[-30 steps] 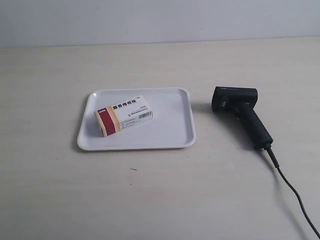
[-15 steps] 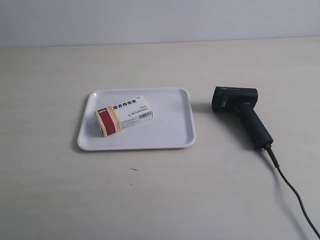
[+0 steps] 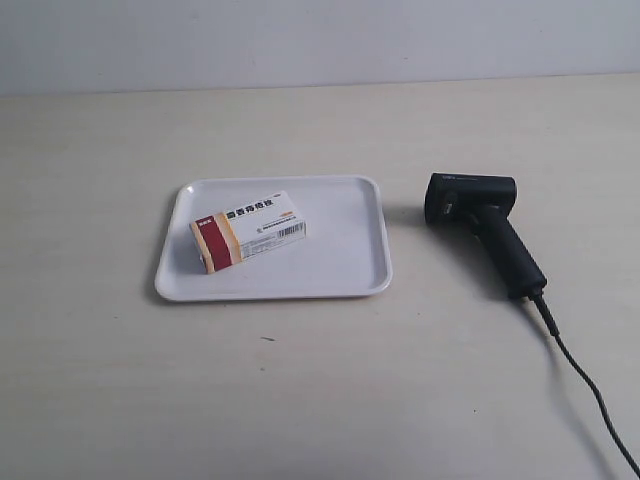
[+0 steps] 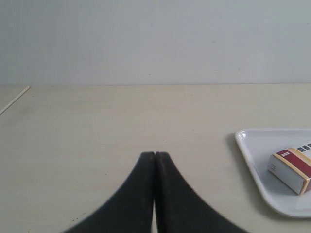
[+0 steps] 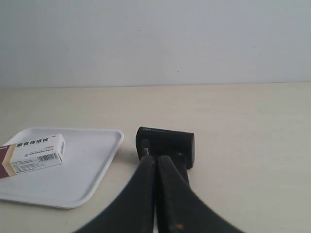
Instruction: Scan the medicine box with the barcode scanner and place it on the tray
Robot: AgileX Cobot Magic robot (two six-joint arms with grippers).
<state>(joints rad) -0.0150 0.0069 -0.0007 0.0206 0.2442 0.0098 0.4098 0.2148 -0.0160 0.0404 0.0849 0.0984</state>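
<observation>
The medicine box (image 3: 247,231) lies flat in the left part of the white tray (image 3: 340,275), red and tan band toward the front left, name side up. It also shows in the left wrist view (image 4: 293,166) and the right wrist view (image 5: 33,153). The black barcode scanner (image 3: 482,226) lies on the table to the right of the tray, its cable (image 3: 585,385) trailing to the lower right. My left gripper (image 4: 155,154) is shut and empty over bare table, beside the tray (image 4: 252,160). My right gripper (image 5: 156,158) is shut and empty, high above the table and well short of the scanner. Neither arm shows in the exterior view.
The pale wooden table (image 3: 320,400) runs back to a plain white wall (image 3: 320,40). A thin pale stick (image 4: 14,99) lies at the table's far edge in the left wrist view. The scanner cable crosses the table's front right.
</observation>
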